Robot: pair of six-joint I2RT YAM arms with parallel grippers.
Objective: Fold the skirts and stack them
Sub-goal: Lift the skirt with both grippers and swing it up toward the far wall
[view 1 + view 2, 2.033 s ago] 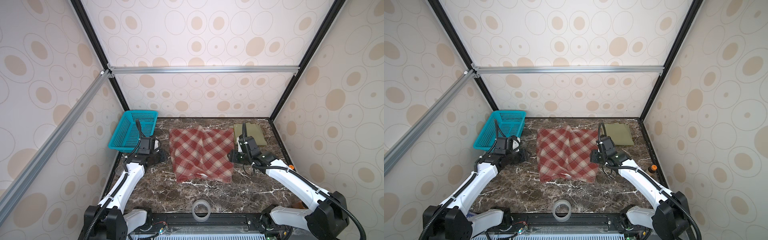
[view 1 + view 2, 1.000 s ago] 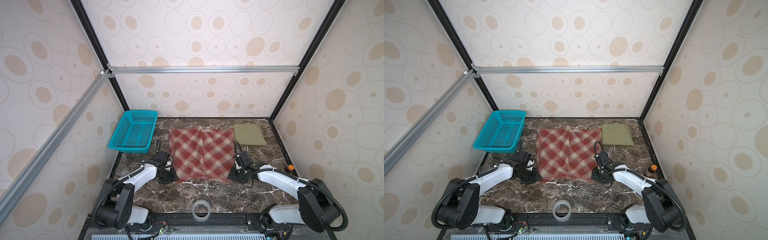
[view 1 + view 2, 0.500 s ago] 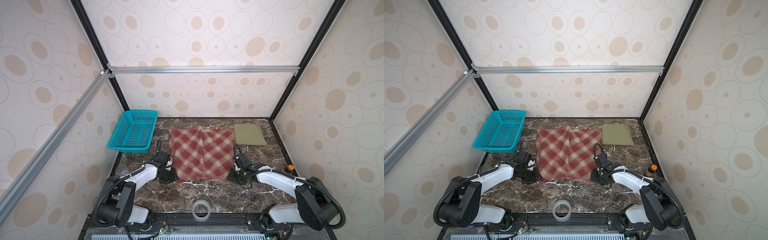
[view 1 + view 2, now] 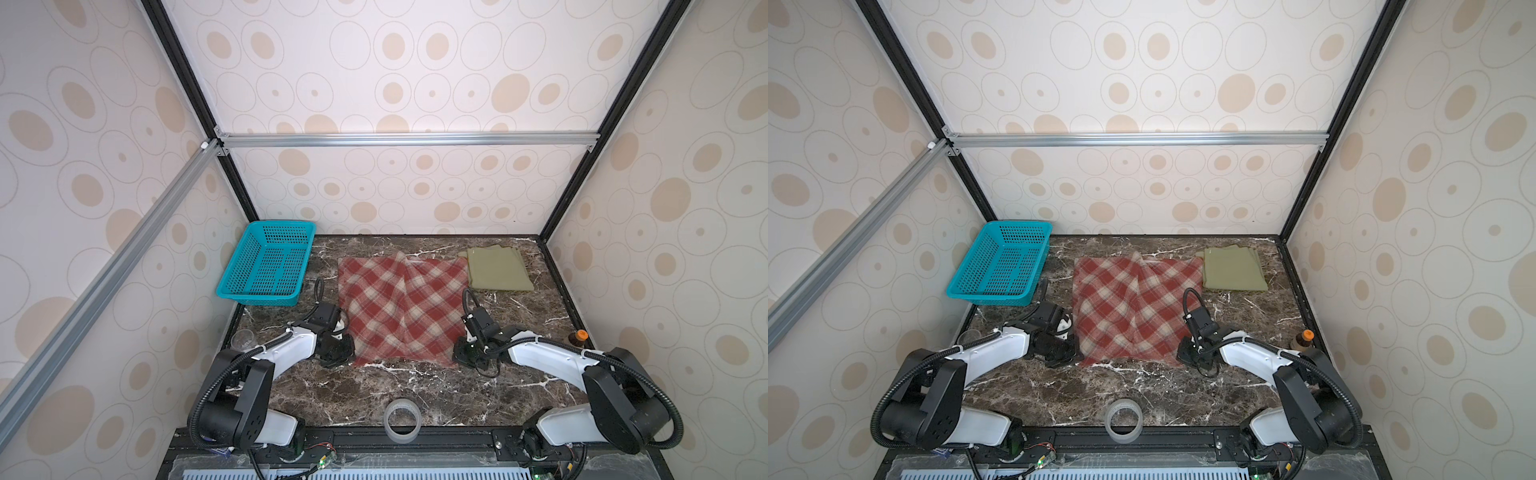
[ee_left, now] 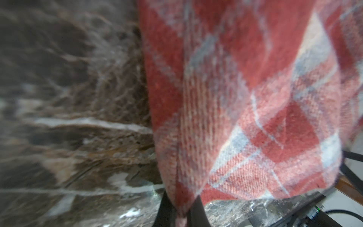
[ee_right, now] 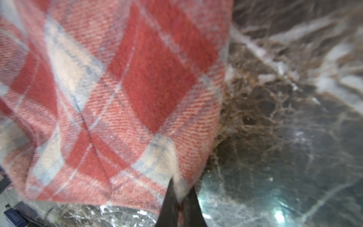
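The red-and-cream plaid skirt lies spread on the dark marble table in both top views. My left gripper is shut on the skirt's near left corner. At the near right corner, my right gripper is shut on the cloth. Both wrist views show the plaid pinched between dark fingers. The olive-green skirt lies folded at the back right, apart from both grippers.
A teal mesh basket stands at the back left. A roll of clear tape sits at the table's front edge. A small brown bottle with an orange cap stands by the right wall. A clear cup is at the left edge.
Both grippers came down from beside the skirt's middle to its near corners, then shut on the cloth within the last half second.
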